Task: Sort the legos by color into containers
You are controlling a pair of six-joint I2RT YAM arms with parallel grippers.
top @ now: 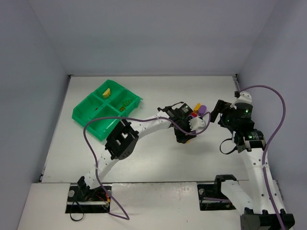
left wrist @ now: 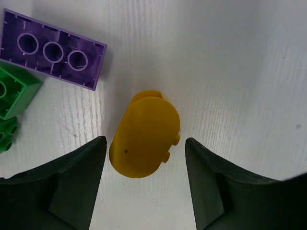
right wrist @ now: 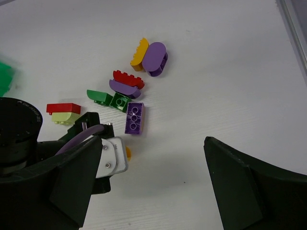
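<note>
My left gripper (left wrist: 145,146) is open, low over the table, its jaws on either side of a yellow rounded lego (left wrist: 144,136) with a gap on each side. A purple brick (left wrist: 53,50) and a green brick (left wrist: 12,93) lie just beyond it. In the top view the left gripper (top: 188,135) sits beside the lego pile (top: 199,111). My right gripper (right wrist: 153,182) is open and empty, above bare table near the pile. The green tray (top: 88,112) is at the far left; its back compartment holds a yellow piece (top: 107,91), its right one lime pieces (top: 125,103).
The right wrist view shows the loose legos: a purple brick (right wrist: 134,118), a green one (right wrist: 117,101), red on purple (right wrist: 127,78), a purple rounded one (right wrist: 156,58), a yellow one (right wrist: 139,53), red on lime (right wrist: 63,108). The left arm's wrist (right wrist: 108,158) is close by.
</note>
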